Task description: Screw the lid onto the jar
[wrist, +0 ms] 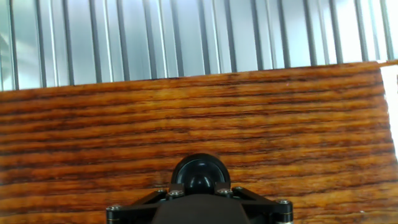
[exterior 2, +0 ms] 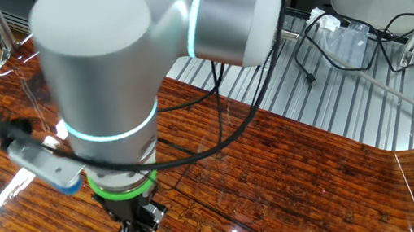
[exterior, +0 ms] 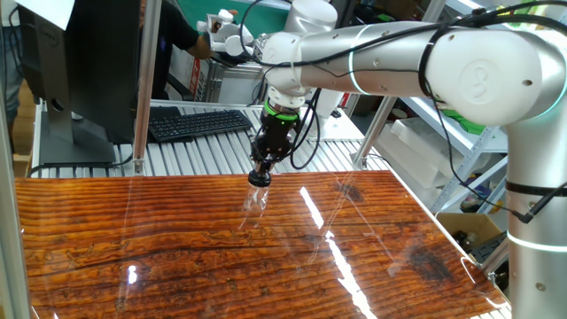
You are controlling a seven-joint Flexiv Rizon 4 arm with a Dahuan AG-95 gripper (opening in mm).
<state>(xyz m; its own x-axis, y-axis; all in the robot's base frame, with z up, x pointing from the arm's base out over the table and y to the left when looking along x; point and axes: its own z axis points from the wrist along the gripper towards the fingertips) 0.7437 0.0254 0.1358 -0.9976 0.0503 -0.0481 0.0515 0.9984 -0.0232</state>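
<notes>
- Near the far edge of the wooden surface, the pincer is pointed straight down.
- It is closed narrowly on the black lid.
- Directly beneath, the clear jar is seen standing upright on the surface.

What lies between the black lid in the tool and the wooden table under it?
The clear jar stands there, upright under the lid held by the tool, resting on the table. This shows in one fixed view; elsewhere the jar is hidden.
</notes>
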